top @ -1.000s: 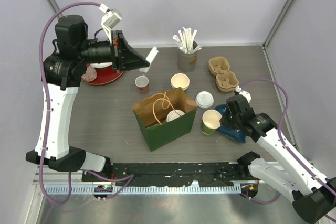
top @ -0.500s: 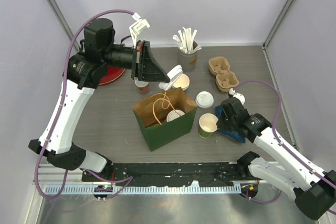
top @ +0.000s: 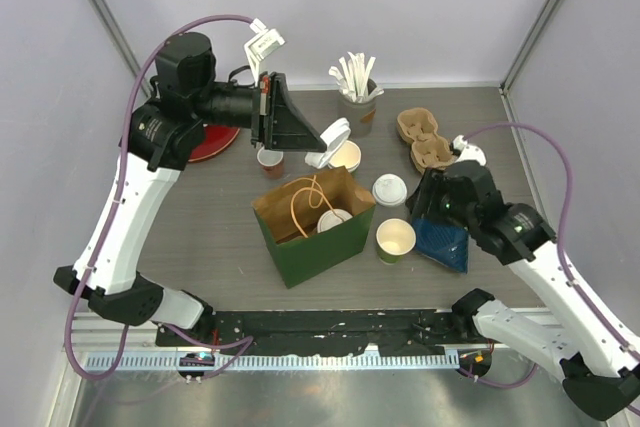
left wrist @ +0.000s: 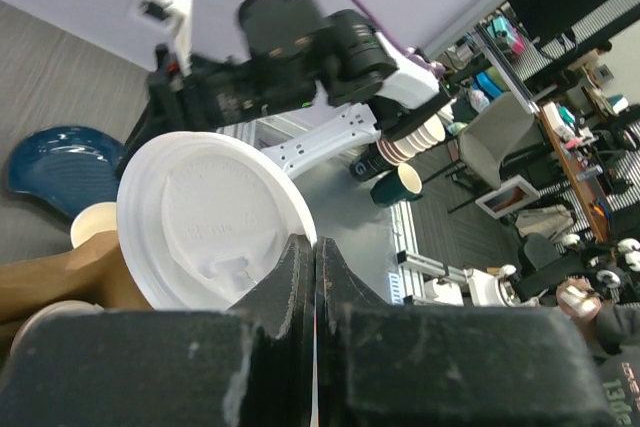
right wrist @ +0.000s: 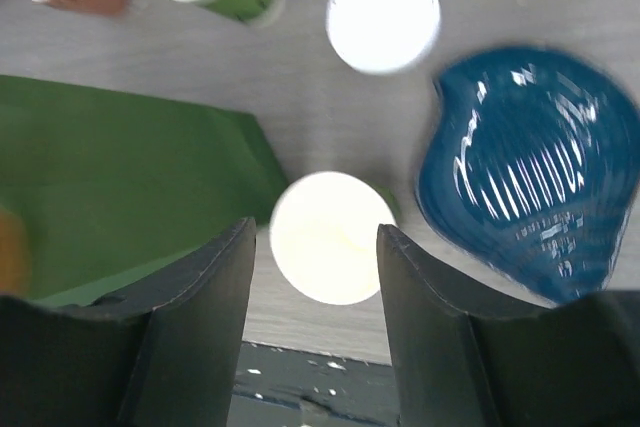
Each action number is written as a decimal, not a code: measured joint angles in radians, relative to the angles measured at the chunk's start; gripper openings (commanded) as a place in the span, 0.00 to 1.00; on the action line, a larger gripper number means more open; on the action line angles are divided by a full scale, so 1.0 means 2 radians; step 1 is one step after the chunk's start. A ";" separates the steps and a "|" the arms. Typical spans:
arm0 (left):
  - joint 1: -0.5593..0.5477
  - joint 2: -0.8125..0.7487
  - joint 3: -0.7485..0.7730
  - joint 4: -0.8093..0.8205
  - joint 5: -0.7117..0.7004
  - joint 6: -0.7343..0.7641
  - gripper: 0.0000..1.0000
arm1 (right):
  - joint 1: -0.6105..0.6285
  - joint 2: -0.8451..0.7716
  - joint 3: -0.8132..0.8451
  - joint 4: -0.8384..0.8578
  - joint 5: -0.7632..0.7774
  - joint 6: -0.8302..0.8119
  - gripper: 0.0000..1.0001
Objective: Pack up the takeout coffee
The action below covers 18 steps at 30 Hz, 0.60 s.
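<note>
Top view, grey table (top: 200, 237): at 10 o'clock a red plate (top: 218, 142), half covered. Just inside it, near 11, stands a small red-and-white cup (top: 270, 160). At 12 to 1 there's a grey holder (top: 355, 119) bristling with pale stir sticks (top: 352, 75). At 2 a brown cardboard cup carrier (top: 425, 140) lies flat. Down at 4, a ribbed blue dish (top: 445, 242), possibly shell-shaped; the right wrist view blurs it.

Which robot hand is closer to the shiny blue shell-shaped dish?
Right. The right gripper hangs open beside the blue dish, over an uncovered green paper cup. The left gripper is far off to the left, pinching a round white plastic lid.
</note>
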 measured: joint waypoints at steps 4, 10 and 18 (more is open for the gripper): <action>0.000 -0.003 0.002 0.001 -0.033 -0.011 0.00 | 0.000 -0.007 0.081 0.017 -0.029 -0.044 0.61; 0.000 -0.010 0.006 0.043 -0.089 -0.051 0.00 | 0.000 -0.028 0.113 0.178 -0.148 -0.112 0.59; 0.000 -0.016 0.044 0.085 -0.156 -0.089 0.00 | 0.023 -0.007 0.029 0.562 -0.289 -0.206 0.55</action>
